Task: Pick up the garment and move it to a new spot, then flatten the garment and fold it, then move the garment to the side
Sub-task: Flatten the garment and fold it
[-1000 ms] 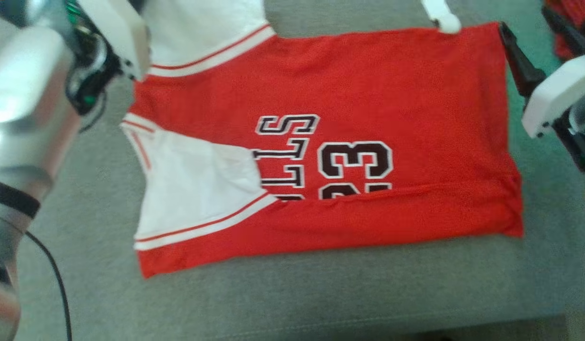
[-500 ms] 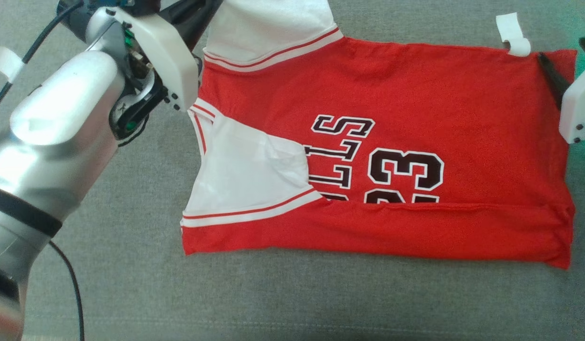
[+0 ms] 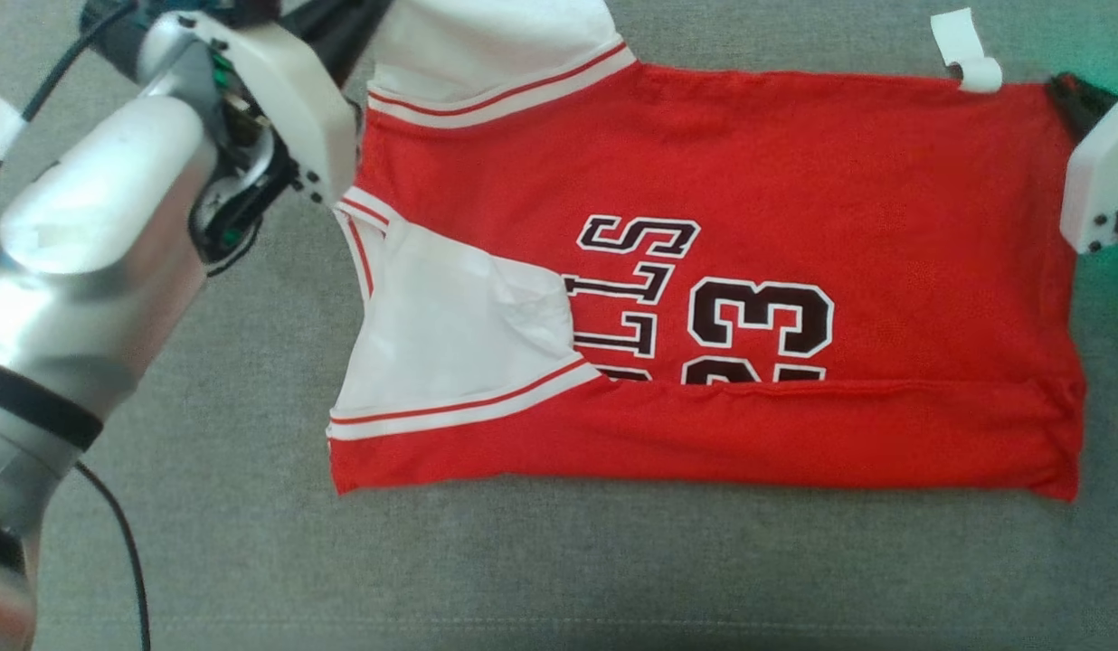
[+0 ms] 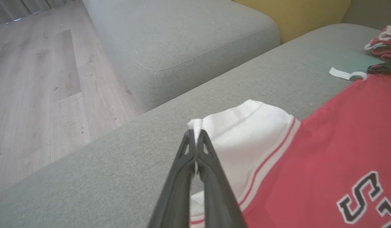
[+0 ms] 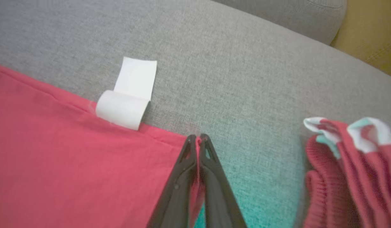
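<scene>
**Left wrist view.** The left hand (image 4: 195,135) is clenched on the tip of a white sleeve (image 4: 246,133) of the garment (image 4: 334,142), a red jersey. A bit of white cloth sticks up between its fingertips. The garment lies on a grey sofa (image 4: 119,177), and its red body runs off toward 4 o'clock. At 2 o'clock a white strip (image 4: 342,74) lies at the garment's far edge, with a red knit heap (image 4: 383,47) beyond it. A wooden floor (image 4: 40,79) shows at 10 o'clock and a yellow cushion (image 4: 293,12) at 1 o'clock.

**Right wrist view.** The right hand (image 5: 198,137) is clenched on a red corner of the garment, and red cloth shows between its two fingers. At 11 o'clock from the fingertips the white strip lies with its curled end touching the hem. The red knit heap, edged in white and teal, sits at 3 o'clock. Bare sofa separates it from the garment.

**Head view.** The garment lies spread flat across the middle of the sofa, with a black "23" and block letters near the centre. Its near long edge is folded up in a band that covers the bottom of the digits. At 9 o'clock a second white sleeve (image 3: 450,334) is turned in over the letters. The left hand grips the garment's corner at 11 o'clock and the right hand its corner at 2 o'clock. A black cable (image 3: 125,542) hangs at 7 o'clock.
</scene>
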{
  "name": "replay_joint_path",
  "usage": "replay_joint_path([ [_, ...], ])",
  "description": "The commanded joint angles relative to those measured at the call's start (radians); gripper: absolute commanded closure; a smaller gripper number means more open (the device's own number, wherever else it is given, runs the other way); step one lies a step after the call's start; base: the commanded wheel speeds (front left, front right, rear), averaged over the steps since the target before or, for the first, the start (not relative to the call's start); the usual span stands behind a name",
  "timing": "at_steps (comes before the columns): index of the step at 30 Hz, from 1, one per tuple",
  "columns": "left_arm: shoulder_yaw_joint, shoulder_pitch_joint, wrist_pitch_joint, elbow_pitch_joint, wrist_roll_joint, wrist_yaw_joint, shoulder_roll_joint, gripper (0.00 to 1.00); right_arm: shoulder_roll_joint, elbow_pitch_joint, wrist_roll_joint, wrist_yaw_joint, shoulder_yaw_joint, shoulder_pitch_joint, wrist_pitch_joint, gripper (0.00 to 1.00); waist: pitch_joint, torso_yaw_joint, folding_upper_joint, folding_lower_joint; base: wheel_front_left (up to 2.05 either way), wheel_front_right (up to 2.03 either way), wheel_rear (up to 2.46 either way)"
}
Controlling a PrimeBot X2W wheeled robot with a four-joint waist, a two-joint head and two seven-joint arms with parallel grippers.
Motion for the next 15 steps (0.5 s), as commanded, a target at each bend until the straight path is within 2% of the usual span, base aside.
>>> replay_joint_path([
  [1, 0.049, -0.053, -0.014, -0.001, -0.004, 0.010, 0.047, 1.00, -0.029, -0.022, 0.006, -0.001, 0.005, -0.021, -0.023, 1.00, 0.003, -0.003, 0.0000, 0.0000, 0.00, 0.00, 0.00],
  [11, 0.109, -0.162, -0.104, 0.126, 0.006, 0.036, 0.040, 1.00, 0.000, -0.011, 0.007, -0.001, -0.028, -0.166, -0.205, 1.00, 0.025, -0.024, 0.0000, 0.0000, 0.00, 0.00, 0.00],
  [15, 0.138, -0.207, -0.135, 0.180, 0.017, 0.049, 0.022, 1.00, 0.019, 0.015, -0.003, -0.001, -0.019, -0.209, -0.268, 1.00, 0.026, -0.026, 0.0000, 0.0000, 0.00, 0.00, 0.00],
])
